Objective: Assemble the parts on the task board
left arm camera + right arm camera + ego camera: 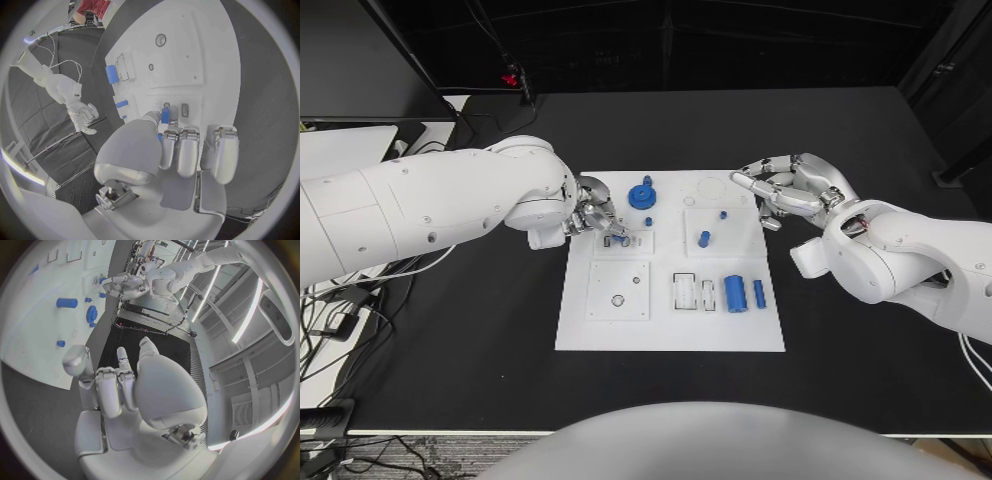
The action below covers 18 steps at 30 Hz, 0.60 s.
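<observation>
Left hand (596, 218) pinching small blue part (165, 115), right hand (790, 187) empty

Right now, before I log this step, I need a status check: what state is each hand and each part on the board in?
left hand: pinching a small blue part over the task board.
right hand: at the board's far right corner, fingers curled, holding nothing.
blue gear: seated on the board.
two blue cylinders: lying side by side.
small blue pegs: standing on the board.
</observation>
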### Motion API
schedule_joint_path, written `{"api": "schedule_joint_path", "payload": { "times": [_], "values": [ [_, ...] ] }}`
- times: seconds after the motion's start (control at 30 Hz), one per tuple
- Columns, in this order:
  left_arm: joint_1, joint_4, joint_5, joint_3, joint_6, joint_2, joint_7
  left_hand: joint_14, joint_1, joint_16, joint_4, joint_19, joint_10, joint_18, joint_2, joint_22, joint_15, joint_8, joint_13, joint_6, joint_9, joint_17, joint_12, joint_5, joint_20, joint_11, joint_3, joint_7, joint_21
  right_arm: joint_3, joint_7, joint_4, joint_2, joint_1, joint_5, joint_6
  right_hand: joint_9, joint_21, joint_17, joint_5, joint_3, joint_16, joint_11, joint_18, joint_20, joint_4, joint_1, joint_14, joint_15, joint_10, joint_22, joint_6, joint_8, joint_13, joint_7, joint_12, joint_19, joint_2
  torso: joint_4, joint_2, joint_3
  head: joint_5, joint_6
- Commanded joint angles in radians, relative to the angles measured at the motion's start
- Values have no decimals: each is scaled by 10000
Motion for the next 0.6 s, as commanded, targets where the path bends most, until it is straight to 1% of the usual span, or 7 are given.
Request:
{"api": "schedule_joint_path", "payload": {
  "times": [0.03,0.47,0.6],
  "values": [
    [4,-32,-21,5,175,39,-115,1030,277,9,114,1061,1078,-64,220,2633,-39,2,2608,3,38,2635,-33,-14,-43,-18,20,-63,31,4,71,24,8,10,21,102,14,-43,1908,62,-57,-50,8,135,-1,24,12,609,-24,1059,-6,-61,33,2623,8,24,-60,92,-3,4,1,3,-2],
    [-32,-228,-22,5,392,204,-239,1030,246,9,193,1061,1078,-64,194,2633,-37,-10,2608,8,55,2635,-33,-62,-40,-17,41,-65,31,3,96,44,-7,10,21,138,18,-61,1897,58,-98,-54,12,135,1,35,-36,603,-20,1059,-11,-103,78,2623,13,24,-58,135,5,1,-1,-26,-17],
    [-38,-275,-22,5,446,235,-290,1030,241,9,206,1061,1078,-64,194,2633,-37,-13,2608,8,57,2635,-33,-69,-39,-17,46,-65,31,3,114,49,-9,10,21,169,26,-80,1891,6,-160,-54,14,135,4,41,-123,601,-18,1059,-14,-143,145,2623,14,24,-51,201,5,3,2,-32,-17]
  ]
}}
